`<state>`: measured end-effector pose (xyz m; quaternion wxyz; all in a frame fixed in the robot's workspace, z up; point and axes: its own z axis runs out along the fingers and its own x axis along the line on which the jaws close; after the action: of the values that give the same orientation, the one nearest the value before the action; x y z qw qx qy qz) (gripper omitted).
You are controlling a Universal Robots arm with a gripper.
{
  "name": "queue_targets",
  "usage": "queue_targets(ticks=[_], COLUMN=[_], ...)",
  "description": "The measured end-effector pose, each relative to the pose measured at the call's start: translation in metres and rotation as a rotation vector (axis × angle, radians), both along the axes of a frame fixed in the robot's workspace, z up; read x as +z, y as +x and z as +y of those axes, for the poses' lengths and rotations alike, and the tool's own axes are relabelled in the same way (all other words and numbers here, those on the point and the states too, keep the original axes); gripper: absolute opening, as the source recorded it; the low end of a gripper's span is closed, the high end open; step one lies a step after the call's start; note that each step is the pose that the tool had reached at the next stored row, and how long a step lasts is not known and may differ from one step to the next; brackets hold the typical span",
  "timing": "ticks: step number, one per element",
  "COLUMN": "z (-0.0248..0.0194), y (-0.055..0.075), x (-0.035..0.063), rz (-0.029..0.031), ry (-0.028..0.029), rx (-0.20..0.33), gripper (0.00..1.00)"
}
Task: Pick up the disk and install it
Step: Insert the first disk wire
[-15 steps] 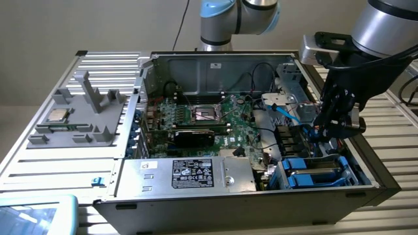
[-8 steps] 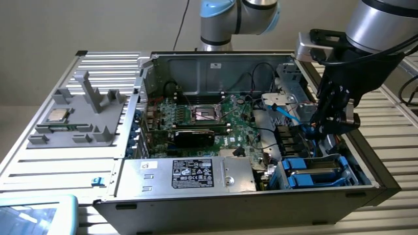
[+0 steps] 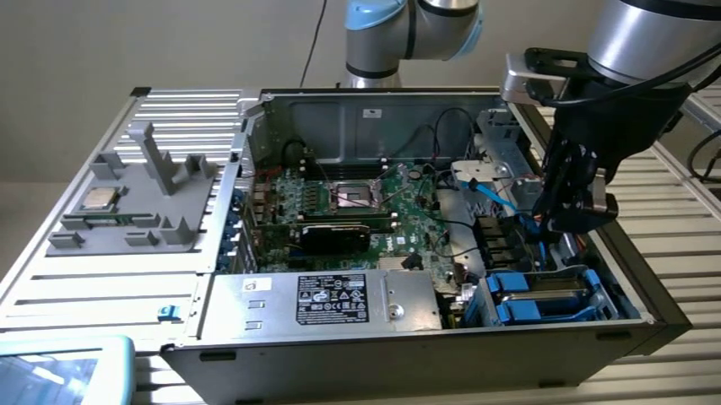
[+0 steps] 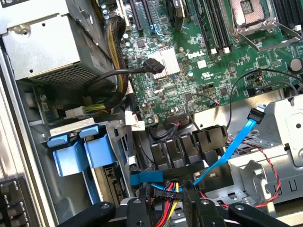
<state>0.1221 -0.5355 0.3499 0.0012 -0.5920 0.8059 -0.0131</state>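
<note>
Disk (image 3: 543, 297) sits inside the case (image 3: 394, 350) at its near corner, exterior view's right; your claw (image 3: 575, 221) hovers above, half-open with wires between its fingers, seemingly at the pick, which calls for dodging the blue cable (image 4: 232, 144).

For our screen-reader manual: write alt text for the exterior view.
The gripper hangs in an open computer case, near blue carriers at the exterior view's right. A grey tray with a chip lies beside it.
</note>
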Motion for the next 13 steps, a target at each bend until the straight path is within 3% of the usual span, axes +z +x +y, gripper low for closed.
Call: queue_targets(ticks=[6, 13], z=[-0.0007, -0.0065], y=[-0.0009, -0.0008], x=[0.0002, -0.0007], rz=[-0.0056, -0.0076], ry=[-0.0115, -0.0133], rx=[-0.012, -0.023], gripper=[0.37, 0.37])
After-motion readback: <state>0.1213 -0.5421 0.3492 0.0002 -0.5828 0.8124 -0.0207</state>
